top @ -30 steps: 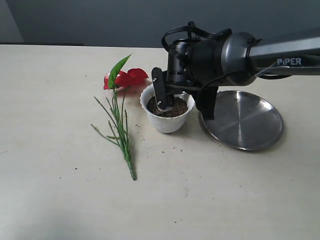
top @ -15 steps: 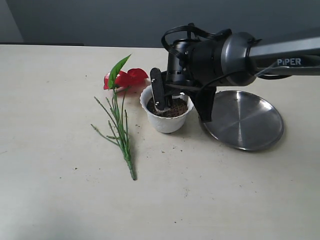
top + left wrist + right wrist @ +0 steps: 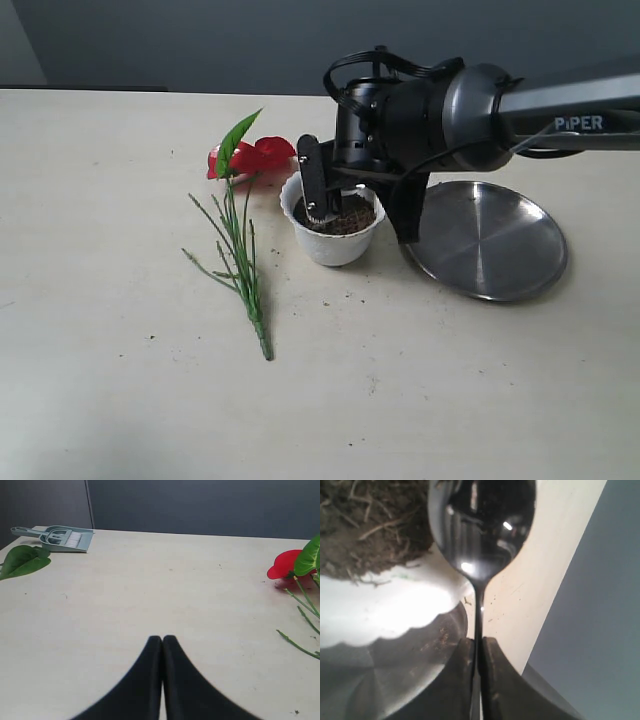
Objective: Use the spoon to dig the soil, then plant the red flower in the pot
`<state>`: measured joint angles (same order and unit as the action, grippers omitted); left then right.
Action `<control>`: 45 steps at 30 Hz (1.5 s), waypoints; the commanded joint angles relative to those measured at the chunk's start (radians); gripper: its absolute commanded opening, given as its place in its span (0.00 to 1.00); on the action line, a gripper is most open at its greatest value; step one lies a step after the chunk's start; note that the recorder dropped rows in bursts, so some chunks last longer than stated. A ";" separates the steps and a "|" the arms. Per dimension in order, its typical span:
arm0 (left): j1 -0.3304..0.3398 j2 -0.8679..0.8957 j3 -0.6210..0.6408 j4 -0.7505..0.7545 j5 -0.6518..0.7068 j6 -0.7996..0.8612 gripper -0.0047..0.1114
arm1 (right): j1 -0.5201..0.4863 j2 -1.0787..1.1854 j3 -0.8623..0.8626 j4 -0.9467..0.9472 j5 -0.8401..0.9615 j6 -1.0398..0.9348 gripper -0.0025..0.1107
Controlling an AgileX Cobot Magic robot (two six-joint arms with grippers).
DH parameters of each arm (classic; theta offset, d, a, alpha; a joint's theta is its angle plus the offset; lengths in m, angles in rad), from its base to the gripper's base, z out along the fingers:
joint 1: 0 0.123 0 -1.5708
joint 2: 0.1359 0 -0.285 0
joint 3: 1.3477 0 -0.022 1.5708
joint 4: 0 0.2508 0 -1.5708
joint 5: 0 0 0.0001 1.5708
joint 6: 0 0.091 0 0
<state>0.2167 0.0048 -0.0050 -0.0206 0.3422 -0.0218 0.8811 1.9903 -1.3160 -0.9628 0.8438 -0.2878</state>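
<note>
The white pot (image 3: 335, 243) with the scalloped rim stands mid-table, holding dark soil (image 3: 352, 216). My right gripper (image 3: 345, 178) is shut on the thin handle of the spoon (image 3: 314, 185), whose smooth bowl points down into the soil at the pot's left side. In the right wrist view the right gripper (image 3: 478, 641) pinches the handle, and the shiny spoon (image 3: 482, 525) bowl lies over the pot rim (image 3: 385, 610) beside the soil (image 3: 365, 525). The red flower (image 3: 250, 157) lies flat left of the pot, stems (image 3: 240, 260) trailing forward. My left gripper (image 3: 162, 639) is shut and empty over bare table, with the red flower (image 3: 285, 565) off to its side.
A round steel plate (image 3: 490, 240) lies right of the pot, partly under the right arm. In the left wrist view a grey-green dustpan with brush (image 3: 60, 537) and a loose green leaf (image 3: 22, 560) sit near the table's far edge.
The spoon and the right gripper have shifted slightly to the left inside the pot. The flower, the pot and the plate have not moved.
</note>
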 commanded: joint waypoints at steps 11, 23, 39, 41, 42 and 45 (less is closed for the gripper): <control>0.001 -0.005 0.005 -0.001 -0.006 0.001 0.04 | -0.001 -0.010 0.003 0.007 -0.113 0.388 0.02; 0.001 -0.005 0.005 -0.001 -0.006 0.001 0.04 | -0.001 -0.010 0.003 0.064 -0.075 0.445 0.02; 0.001 -0.005 0.005 -0.001 -0.006 0.001 0.04 | -0.001 -0.010 0.003 0.108 -0.036 0.447 0.02; 0.001 -0.005 0.005 -0.001 -0.006 0.001 0.04 | -0.001 -0.010 0.003 0.108 -0.037 0.456 0.02; 0.001 -0.005 0.005 -0.001 -0.006 0.001 0.04 | -0.001 -0.010 0.003 0.108 -0.037 0.477 0.02; 0.001 -0.005 0.005 -0.001 -0.006 0.001 0.04 | -0.001 -0.010 0.003 0.108 -0.030 0.574 0.02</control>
<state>0.2167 0.0048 -0.0050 -0.0206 0.3422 -0.0218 0.8811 1.9903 -1.3160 -0.8580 0.8008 0.2119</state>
